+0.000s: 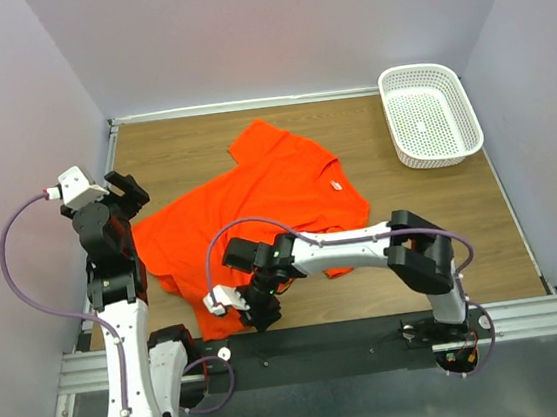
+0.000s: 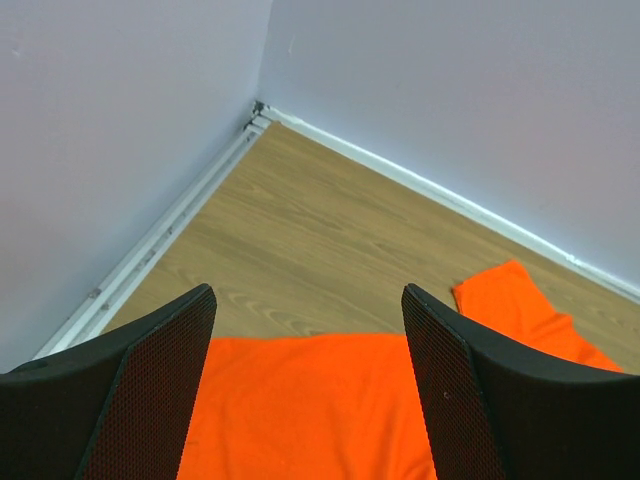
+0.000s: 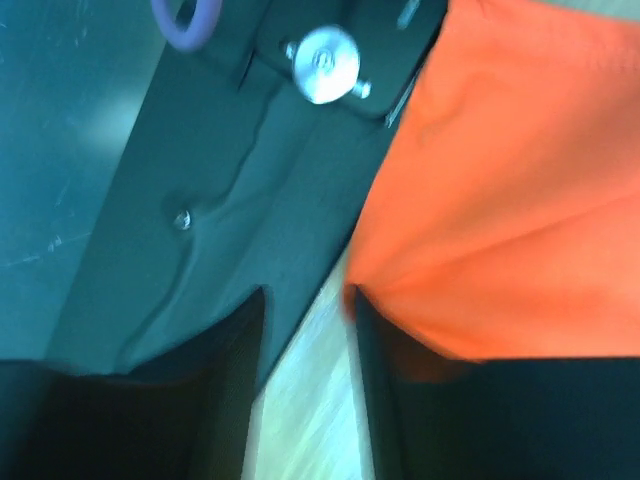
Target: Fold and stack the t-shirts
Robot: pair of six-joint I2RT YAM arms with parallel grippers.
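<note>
Fold barely begun: right gripper (image 3: 305,300) half-parted at the edge of the orange t-shirt (image 1: 258,206), left gripper (image 2: 305,295) wide, both empty; next, we judge, a pinch on its near hem.

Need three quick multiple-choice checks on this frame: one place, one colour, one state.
1. Where does the white basket sit?
A) far right corner of the table
B) near left corner
C) table centre
2. What colour is the t-shirt?
A) blue
B) orange
C) white
3. How is the left gripper?
A) shut on cloth
B) shut, empty
C) open, empty

Key:
1 A, the top view shows it by the far right walls.
2 B, it is bright orange in every view.
3 C, its wrist view shows the jaws wide apart with nothing between.
</note>
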